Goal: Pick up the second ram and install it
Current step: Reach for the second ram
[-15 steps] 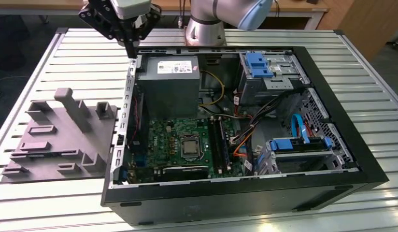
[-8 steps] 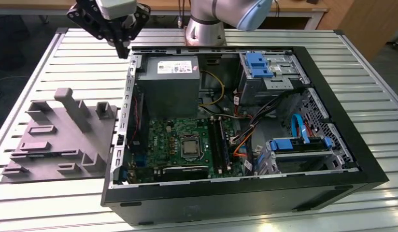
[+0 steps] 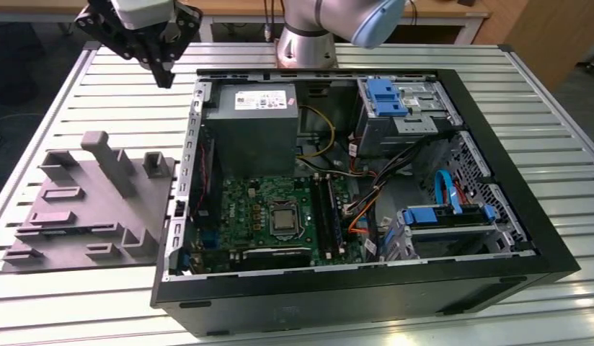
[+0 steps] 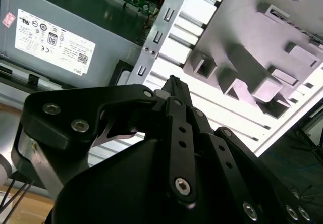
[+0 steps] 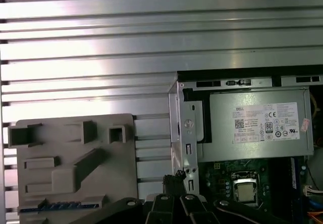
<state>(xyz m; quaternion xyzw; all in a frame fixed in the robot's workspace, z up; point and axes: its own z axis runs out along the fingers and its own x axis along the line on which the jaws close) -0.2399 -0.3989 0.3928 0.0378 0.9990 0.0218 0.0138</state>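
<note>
The second ram shows as a thin blue strip (image 5: 58, 205) lying in the gray holder block (image 5: 75, 163) in the first wrist view. In the exterior view the holder block (image 3: 86, 202) sits on the slatted table, on the exterior view's left of the open computer case (image 3: 509, 216). My black gripper (image 3: 165, 78) hangs high over the table by the case's far corner, well above and apart from the holder. Its fingers (image 4: 174, 85) meet at a point with nothing between them. The green motherboard (image 3: 268, 209) with its black socket strips (image 3: 326, 209) lies inside the case.
A gray power supply (image 3: 251, 119) fills the case's far part, with drive cages (image 3: 403, 108) and loose cables (image 3: 374, 187) beside it. The case's metal wall (image 3: 187, 166) stands between holder and motherboard. The arm's base (image 3: 307, 40) rises behind the case.
</note>
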